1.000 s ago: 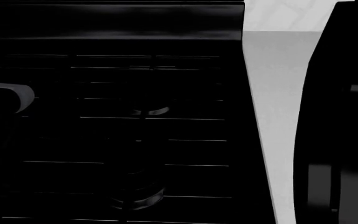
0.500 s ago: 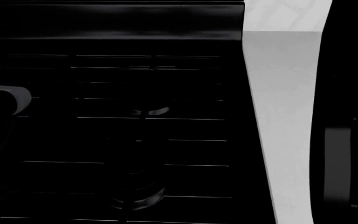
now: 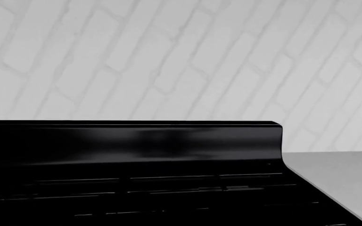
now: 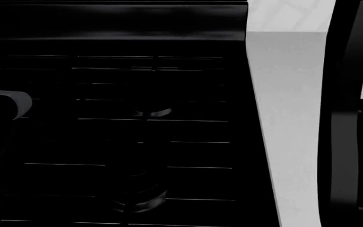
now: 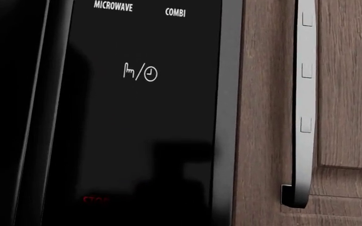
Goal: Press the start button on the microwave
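The right wrist camera looks closely at the microwave's control panel (image 5: 144, 113), a glossy black strip beside a wooden cabinet door (image 5: 350, 94) with a metal handle (image 5: 305, 103). "MICROWAVE" and "COMBI" labels show, plus a faint red word low down, probably "STOP"; no start button is visible yet. The press seems still to come: the arm must find the button and push.

In the head view, the right arm (image 4: 351, 142) rises at the counter's (image 4: 289, 118) right edge, beside the black cooktop (image 4: 118, 118). Neither gripper's jaws appear, so I cannot tell their state.
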Robot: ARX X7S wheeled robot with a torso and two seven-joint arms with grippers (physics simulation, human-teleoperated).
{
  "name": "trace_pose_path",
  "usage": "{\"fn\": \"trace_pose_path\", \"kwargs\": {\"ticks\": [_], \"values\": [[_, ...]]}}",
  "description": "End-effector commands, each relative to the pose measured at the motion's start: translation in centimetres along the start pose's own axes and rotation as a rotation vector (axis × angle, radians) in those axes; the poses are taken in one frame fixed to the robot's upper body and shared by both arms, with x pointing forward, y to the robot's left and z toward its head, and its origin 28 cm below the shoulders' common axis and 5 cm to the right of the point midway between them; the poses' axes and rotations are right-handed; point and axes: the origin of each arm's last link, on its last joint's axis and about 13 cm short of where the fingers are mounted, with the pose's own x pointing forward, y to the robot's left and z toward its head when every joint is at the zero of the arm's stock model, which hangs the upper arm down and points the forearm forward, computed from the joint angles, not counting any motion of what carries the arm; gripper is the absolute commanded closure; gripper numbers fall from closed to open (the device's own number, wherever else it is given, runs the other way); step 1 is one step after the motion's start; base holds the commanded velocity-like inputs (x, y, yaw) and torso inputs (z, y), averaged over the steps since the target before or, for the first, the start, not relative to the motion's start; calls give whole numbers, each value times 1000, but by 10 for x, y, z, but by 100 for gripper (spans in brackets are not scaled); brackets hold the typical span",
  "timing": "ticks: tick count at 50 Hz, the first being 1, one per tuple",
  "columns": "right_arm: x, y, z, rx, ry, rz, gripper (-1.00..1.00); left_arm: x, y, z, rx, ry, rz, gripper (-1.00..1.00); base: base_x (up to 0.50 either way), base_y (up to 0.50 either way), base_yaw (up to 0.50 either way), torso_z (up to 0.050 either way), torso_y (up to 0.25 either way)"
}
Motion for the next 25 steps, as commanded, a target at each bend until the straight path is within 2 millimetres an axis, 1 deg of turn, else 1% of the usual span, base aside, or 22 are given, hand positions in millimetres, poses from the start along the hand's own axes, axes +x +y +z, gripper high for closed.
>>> {"fn": "trace_pose_path", "kwargs": {"ticks": [1, 10, 25], "values": [[8, 2, -4, -9, 16, 1, 100, -1, 0, -1, 0, 3, -3, -100, 0, 0, 0, 0, 0], [14, 4, -8, -10, 29, 6, 100, -3, 1, -1, 0, 3, 0, -100, 0, 0, 0, 0, 0], [26, 6, -27, 2, 82, 17, 100, -3, 0, -2, -4, 0, -5, -100, 17, 0, 6, 3, 0]]}}
